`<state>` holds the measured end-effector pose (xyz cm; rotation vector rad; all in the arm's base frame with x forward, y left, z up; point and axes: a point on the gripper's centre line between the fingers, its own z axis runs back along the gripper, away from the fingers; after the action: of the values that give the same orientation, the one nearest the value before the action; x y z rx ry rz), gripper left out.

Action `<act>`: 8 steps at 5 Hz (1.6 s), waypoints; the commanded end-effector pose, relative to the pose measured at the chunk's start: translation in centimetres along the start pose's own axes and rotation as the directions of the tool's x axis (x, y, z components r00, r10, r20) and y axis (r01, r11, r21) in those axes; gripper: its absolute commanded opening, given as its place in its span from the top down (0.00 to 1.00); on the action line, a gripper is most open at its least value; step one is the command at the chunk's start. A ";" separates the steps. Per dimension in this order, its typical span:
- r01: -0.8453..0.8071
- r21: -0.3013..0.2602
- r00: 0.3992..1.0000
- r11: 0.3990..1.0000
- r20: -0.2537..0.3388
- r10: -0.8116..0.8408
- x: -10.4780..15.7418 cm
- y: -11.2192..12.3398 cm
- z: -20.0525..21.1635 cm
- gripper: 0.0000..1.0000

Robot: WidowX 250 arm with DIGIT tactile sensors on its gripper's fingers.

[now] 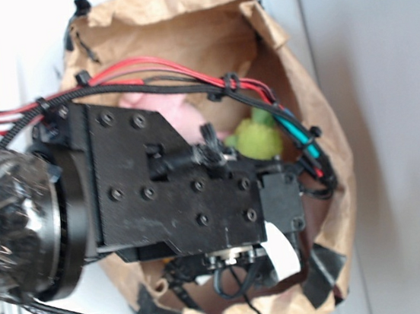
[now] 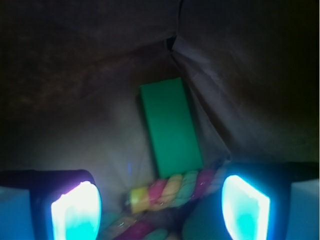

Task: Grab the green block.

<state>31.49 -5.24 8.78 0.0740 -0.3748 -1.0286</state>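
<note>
In the wrist view the green block (image 2: 171,127) lies flat on the floor of a brown paper bag (image 2: 90,75), its long side running away from me. My gripper (image 2: 161,202) is open, its two glowing fingers wide apart, just short of the block's near end. A twisted rainbow-coloured rope toy (image 2: 170,189) lies between the fingers, against the block's near end. From outside, my black arm (image 1: 167,185) reaches down into the bag (image 1: 178,23) and hides the block and the fingers.
A fuzzy lime-green plush (image 1: 257,137) and a pink soft toy (image 1: 177,109) sit inside the bag beside my arm. Red and black cables (image 1: 145,69) loop over the wrist. The bag's walls (image 2: 240,75) close in around the block at the far side and right.
</note>
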 end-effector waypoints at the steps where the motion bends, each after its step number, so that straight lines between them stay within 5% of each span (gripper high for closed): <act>1: 0.001 0.044 1.000 0.999 0.003 -0.001 1.7 1.4 -0.5 0.00; 3: -0.007 0.024 1.000 1.000 -0.011 0.007 2.3 1.7 -1.4 0.00; 5: 0.017 -0.033 0.999 0.999 0.038 -0.016 3.0 0.1 -1.1 0.00; 8: 0.017 -0.040 0.998 0.999 0.068 -0.015 3.9 -1.1 -2.8 0.00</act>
<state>33.18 -7.31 5.59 -0.0058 -0.3629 -0.9957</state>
